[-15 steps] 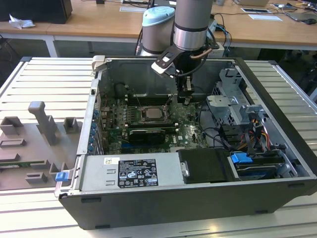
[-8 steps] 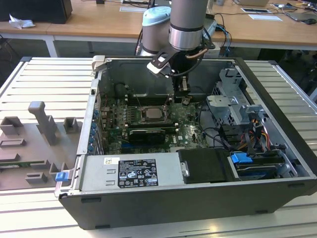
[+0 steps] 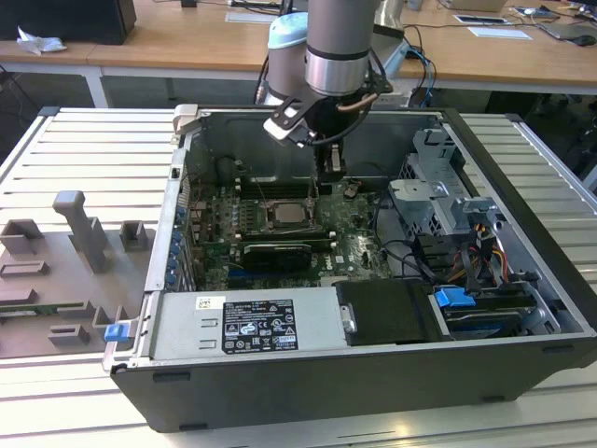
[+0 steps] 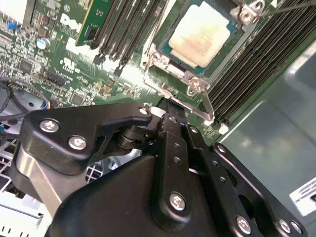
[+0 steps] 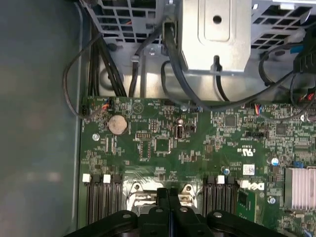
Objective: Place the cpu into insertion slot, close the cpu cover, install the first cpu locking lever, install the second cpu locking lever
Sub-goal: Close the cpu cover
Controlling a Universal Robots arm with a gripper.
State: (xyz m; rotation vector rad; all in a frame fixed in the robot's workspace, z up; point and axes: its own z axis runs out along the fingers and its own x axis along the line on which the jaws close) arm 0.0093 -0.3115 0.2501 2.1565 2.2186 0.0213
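The cpu [image 4: 202, 32] lies pale and flat in the insertion slot [image 3: 270, 213] on the green board, inside the open computer case. The silvery cpu cover [image 4: 148, 58] frames the chip and looks lowered around it. One thin wire lever [image 4: 203, 101] runs along the socket's edge and ends near my fingertips. A second lever [image 4: 291, 6] crosses the far corner. My gripper [image 4: 170, 111] hangs just beside the socket, shut, with its fingers [image 5: 163, 197] pressed together and nothing between them. In the exterior view the gripper [image 3: 331, 177] stands to the right of the socket.
Long black memory slots [image 4: 256, 64] flank the socket, and one holds a green memory stick [image 4: 94, 19]. A metal drive cage [image 3: 438, 196] with black cables [image 5: 148, 54] stands close by. The power supply [image 3: 252, 322] fills the case's front. Grey fixtures [image 3: 75, 243] sit outside.
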